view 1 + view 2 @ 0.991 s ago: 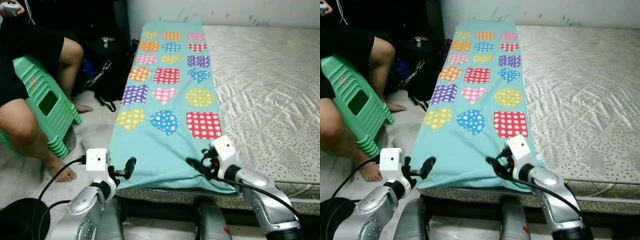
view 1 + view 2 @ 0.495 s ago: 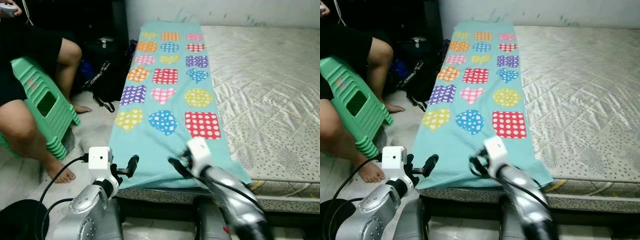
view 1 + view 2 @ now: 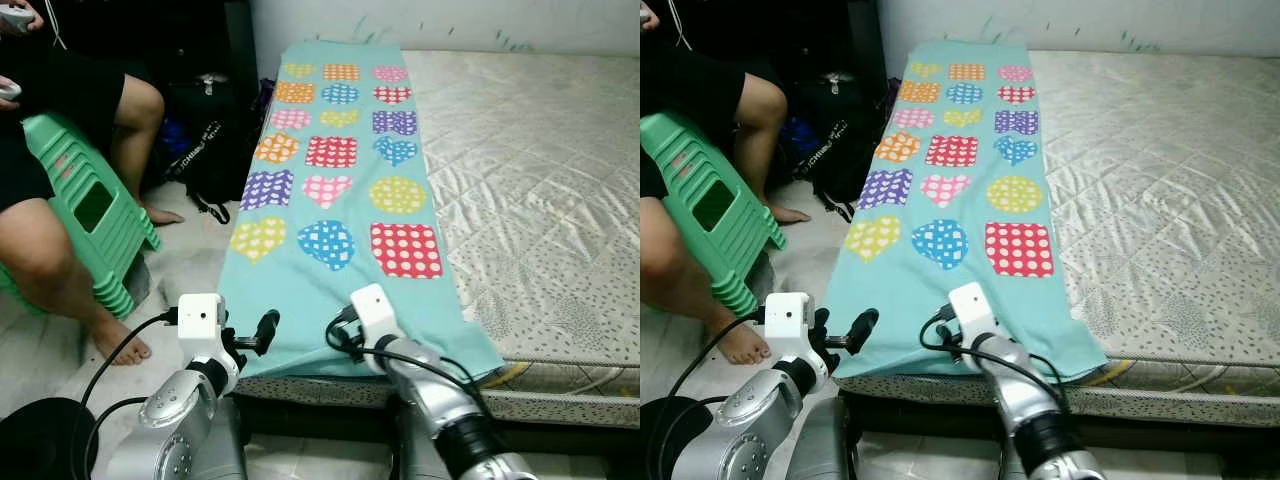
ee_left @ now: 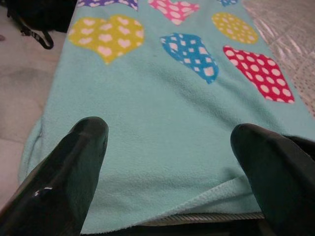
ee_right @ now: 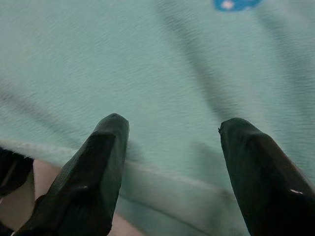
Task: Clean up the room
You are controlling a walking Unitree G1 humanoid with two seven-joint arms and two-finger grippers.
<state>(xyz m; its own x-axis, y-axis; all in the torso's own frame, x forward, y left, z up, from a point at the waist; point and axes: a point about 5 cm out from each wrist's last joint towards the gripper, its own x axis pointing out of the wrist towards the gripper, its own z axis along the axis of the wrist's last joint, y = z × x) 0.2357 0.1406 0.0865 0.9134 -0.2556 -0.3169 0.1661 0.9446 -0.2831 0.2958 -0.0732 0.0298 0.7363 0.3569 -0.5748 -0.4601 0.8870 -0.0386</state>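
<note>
A teal blanket (image 3: 340, 190) printed with dotted hearts, circles and squares lies lengthwise along the left side of a bare mattress (image 3: 540, 180). Its near edge hangs a little over the mattress front. My left gripper (image 3: 262, 332) is open at the blanket's near left corner, fingers (image 4: 74, 172) spread wide above the hem. My right gripper (image 3: 338, 335) is open over the near edge around the middle, fingers (image 5: 93, 182) just above the fabric, nothing between them.
A person sits on a green plastic stool (image 3: 85, 215) at the left, bare feet on the floor. A black backpack (image 3: 205, 150) lies between the stool and the bed. A black round object (image 3: 40, 435) and cable are on the floor near my left arm.
My right gripper has swept left along the blanket's near edge, from the right corner to the middle. The near right corner now lies flat. The left gripper has barely moved.
</note>
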